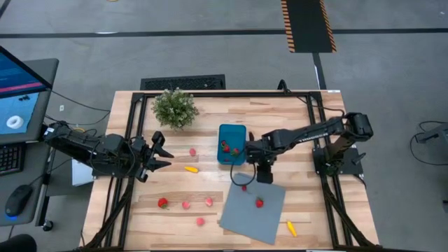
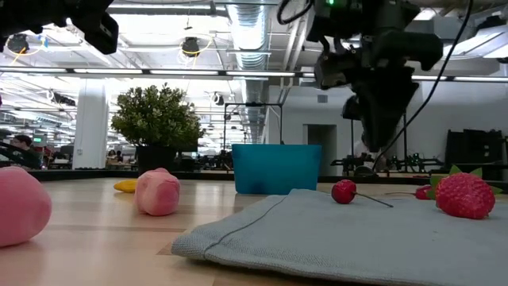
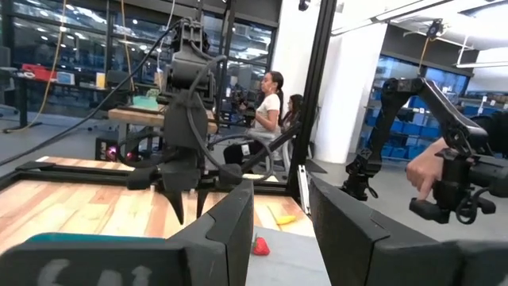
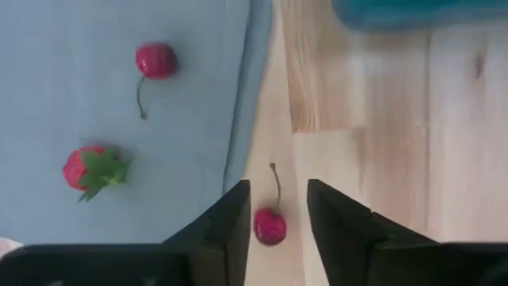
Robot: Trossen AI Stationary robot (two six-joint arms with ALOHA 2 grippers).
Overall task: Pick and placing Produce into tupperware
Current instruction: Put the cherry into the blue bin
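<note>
Right end effector (image 4: 275, 208) over cherry (image 4: 270, 226), seemingly loose

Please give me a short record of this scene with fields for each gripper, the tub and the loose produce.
right gripper: above the table beside the grey sheet, jaws open, a cherry on the wood between them
left gripper: waiting over the table's left side, holding nothing
tub: teal, on the wood beyond the sheet, some red produce inside
on sheet: a cherry and a strawberry
elsewhere: pink, red and yellow pieces scattered on the table
</note>
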